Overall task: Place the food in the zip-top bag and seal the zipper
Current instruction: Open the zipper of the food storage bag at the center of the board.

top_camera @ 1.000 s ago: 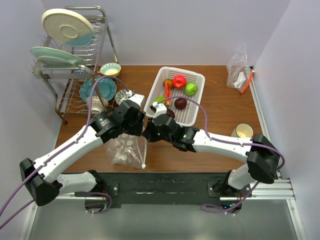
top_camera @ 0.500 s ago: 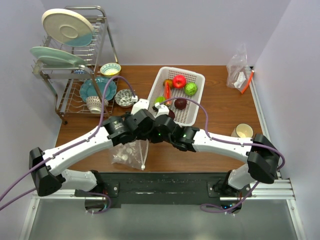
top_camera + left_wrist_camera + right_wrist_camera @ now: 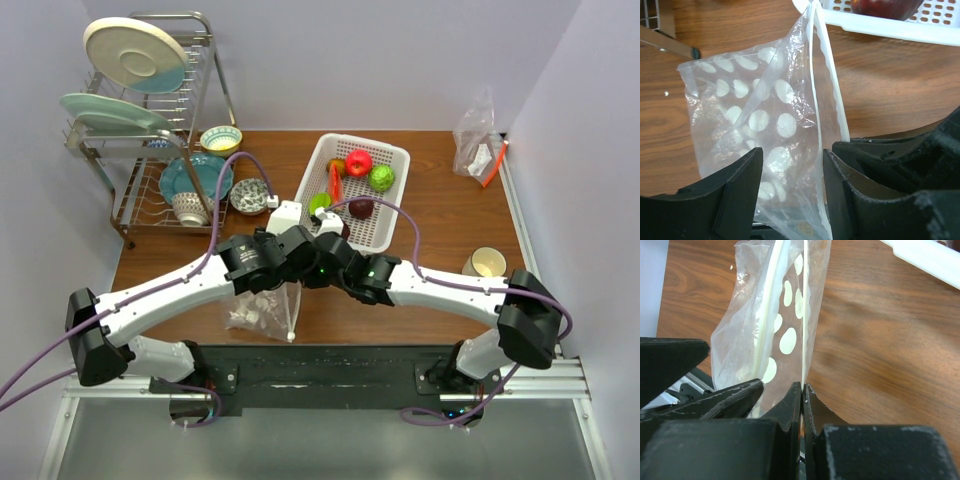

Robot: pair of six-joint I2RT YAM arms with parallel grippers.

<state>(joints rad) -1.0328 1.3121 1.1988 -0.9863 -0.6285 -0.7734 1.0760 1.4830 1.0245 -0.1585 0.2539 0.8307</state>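
Plain pale lilac-grey walls (image 3: pixel 400 60) are closing in a dark brown wood-grain table (image 3: pixel 450 225) at the back and on both sides, and soft, even light is falling from above, leaving only faint shadows on the wood. A wire dish rack (image 3: pixel 140 195) is standing in the table's far left corner against the wall, holding pale plates (image 3: pixel 130 50) on its upper tiers. A silver metal rail (image 3: pixel 570 375) is running along the near edge, and past it a dull grey surface (image 3: pixel 330 445) is giving back blurred reflections
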